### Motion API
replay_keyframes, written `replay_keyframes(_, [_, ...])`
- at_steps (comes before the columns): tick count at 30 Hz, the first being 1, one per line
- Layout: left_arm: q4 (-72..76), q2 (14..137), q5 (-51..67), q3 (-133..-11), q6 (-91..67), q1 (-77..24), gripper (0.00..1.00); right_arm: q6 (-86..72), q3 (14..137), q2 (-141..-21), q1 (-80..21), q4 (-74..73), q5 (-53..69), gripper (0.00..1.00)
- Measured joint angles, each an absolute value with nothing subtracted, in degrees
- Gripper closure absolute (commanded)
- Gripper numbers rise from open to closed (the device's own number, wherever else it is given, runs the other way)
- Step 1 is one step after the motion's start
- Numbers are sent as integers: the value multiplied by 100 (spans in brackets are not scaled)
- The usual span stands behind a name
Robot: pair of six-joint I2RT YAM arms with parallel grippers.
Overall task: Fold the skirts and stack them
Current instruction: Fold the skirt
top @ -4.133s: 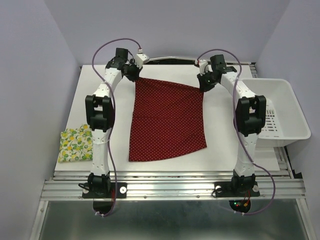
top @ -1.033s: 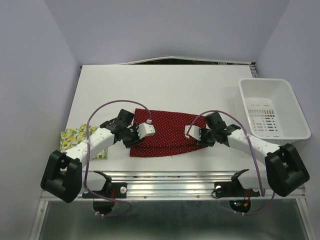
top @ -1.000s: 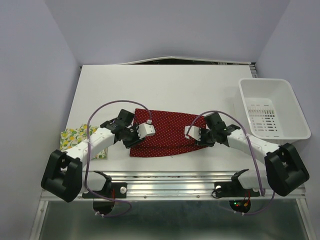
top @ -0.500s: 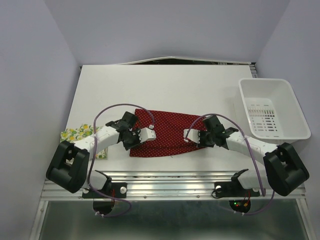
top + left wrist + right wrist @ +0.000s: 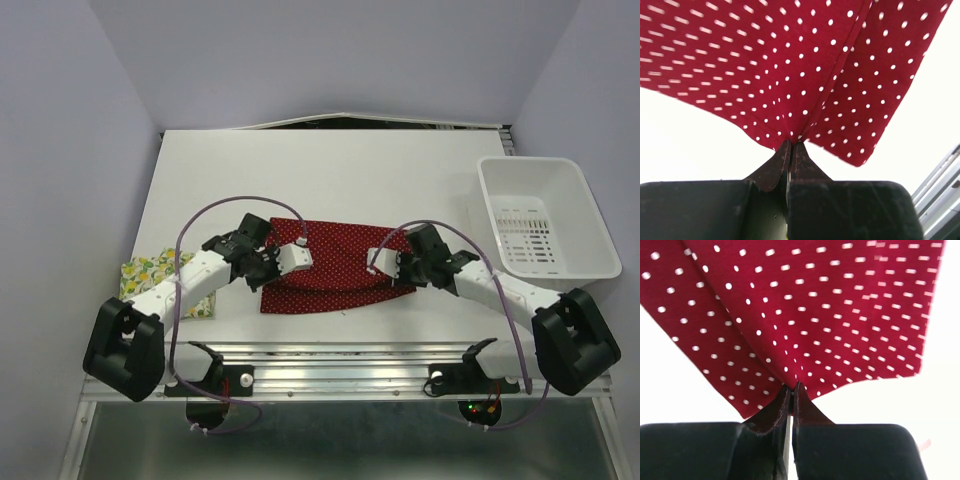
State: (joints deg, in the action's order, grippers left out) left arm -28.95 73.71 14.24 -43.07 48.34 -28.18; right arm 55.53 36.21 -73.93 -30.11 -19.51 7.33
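The dark red polka-dot skirt [image 5: 335, 262] lies folded over on itself near the table's front edge. My left gripper [image 5: 268, 268] is shut on its left corner; in the left wrist view the jaws pinch the cloth's edge [image 5: 792, 142]. My right gripper [image 5: 403, 268] is shut on its right corner, and the right wrist view shows the same pinch [image 5: 792, 387]. Both hold the upper layer a little above the table. The lemon-print skirt [image 5: 152, 280] lies folded at the front left, partly under my left arm.
A white plastic bin [image 5: 545, 225] stands at the right side. The white table [image 5: 330, 170] stretches behind the skirt. The metal rail [image 5: 340, 360] runs along the near edge.
Since four seconds ago both grippers have carried the skirt's far edge toward the front, folding it in half. In the last second both grippers shifted slightly back, still gripping.
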Motion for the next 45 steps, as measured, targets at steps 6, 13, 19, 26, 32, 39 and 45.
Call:
replay_keyframes(6, [-3474, 6820, 1586, -4847, 4753, -2847, 100, 5546, 3822, -6906, -3011, -2132, 552, 99])
replay_keyframes(13, [-4176, 6694, 1874, -4925, 4751, -3009, 100, 5706, 3833, -6530, -3011, -2375, 482, 99])
replay_keyframes(19, [-4272, 6827, 1962, -4624, 4700, -3256, 85, 5819, 3426, -6471, -3011, -2386, 497, 84])
replay_keyframes(26, [-4156, 7419, 1931, -4475, 4619, -3415, 59, 5878, 3358, -6899, -3009, -2357, 497, 34])
replay_keyframes(32, [-4263, 7229, 1925, -4510, 4650, -3420, 54, 5655, 3400, -6757, -3011, -2401, 395, 35])
replay_keyframes(39, [-4139, 7179, 1935, -5094, 4499, -3295, 57, 5135, 4366, -7006, -3009, -2504, 296, 38])
replay_keyframes(45, [-3406, 7575, 1752, -5148, 3848, -3081, 58, 4744, 5290, -7994, -3004, -2359, 508, 47])
